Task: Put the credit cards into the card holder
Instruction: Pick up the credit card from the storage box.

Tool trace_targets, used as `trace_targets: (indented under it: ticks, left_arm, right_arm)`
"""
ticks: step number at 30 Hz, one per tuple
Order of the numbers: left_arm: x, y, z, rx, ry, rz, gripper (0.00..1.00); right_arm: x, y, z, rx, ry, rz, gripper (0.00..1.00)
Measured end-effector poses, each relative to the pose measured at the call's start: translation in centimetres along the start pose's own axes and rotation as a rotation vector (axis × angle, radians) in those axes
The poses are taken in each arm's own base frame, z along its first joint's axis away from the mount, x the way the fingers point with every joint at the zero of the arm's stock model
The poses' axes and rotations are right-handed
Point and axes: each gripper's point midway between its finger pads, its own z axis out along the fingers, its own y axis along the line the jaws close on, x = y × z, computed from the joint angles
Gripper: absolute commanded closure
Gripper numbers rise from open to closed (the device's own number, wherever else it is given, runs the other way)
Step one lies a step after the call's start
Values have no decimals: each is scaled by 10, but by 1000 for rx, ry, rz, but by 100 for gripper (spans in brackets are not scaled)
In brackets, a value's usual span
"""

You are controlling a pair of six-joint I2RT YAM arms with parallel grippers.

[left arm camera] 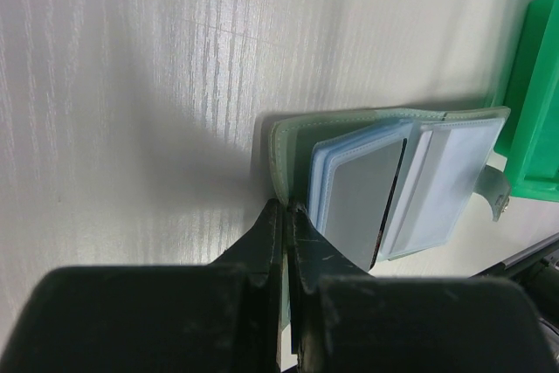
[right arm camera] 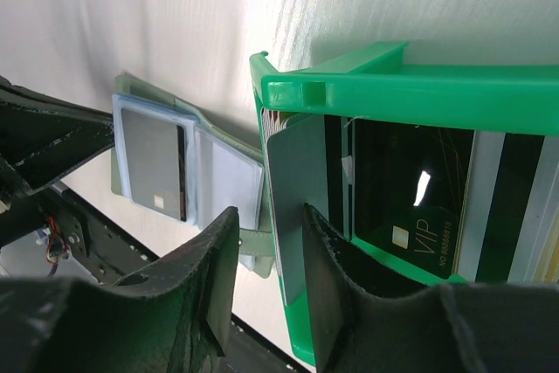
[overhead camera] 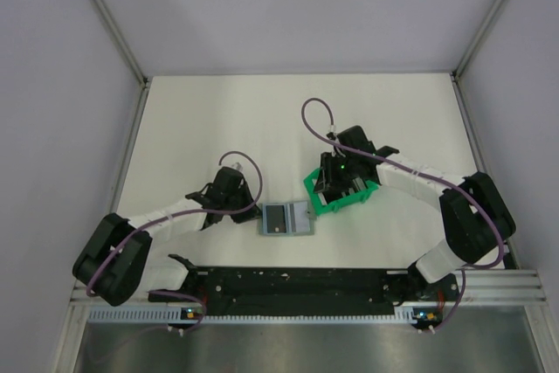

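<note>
Left claw (overhead camera: pixel 253 208), seen from overhead, is clenched at the left edge of the flat grey-green folding card holder (overhead camera: pixel 286 217). The holder lies open on the white table (overhead camera: pixel 201 120), not far from the arms' bases. The right claw (overhead camera: pixel 336 178) is down inside the bright green open plastic bin (overhead camera: pixel 349 198), which stands just beside the holder's right side.

From the left wrist, the left claw (left arm camera: pixel 285 209) is shut tight with the card holder's (left arm camera: pixel 293 141) green cover rim pinched between its tips. One grey card (left arm camera: pixel 362 194) sits in a light blue sleeve. To my eye that is a thin hold. If the tips slide off the rim, the holder could skate across the table or flap shut when a card is pushed in.

From the right wrist, the right claw (right arm camera: pixel 269 216) straddles a thin grey credit card (right arm camera: pixel 295 181) standing on edge in the bin (right arm camera: pixel 419 93). The fingers are close on either side, but I cannot tell whether they have pinched it. A black VIP card (right arm camera: pixel 419 207) lies just behind it. A card this thin looks likely to pivot or slip out if it is nipped off-centre. It could also catch the bin's wall on the way up, or drag its black neighbour along.
</note>
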Motion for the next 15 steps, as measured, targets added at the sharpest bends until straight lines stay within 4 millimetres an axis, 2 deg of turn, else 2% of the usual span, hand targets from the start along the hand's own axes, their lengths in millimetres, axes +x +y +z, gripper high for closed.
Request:
trace_targets:
  ticks: [4,9,15]
  left_arm:
    - [0,0,0,0,0,1,100]
    - [0,0,0,0,1,1,100]
    - [0,0,0,1,4,3,100]
  right_arm:
    - [0,1,0,-3,2,0,71]
    - [0,0,0,-3,2,0,83]
    - [-1,-1,-1,-2,-1,5,87]
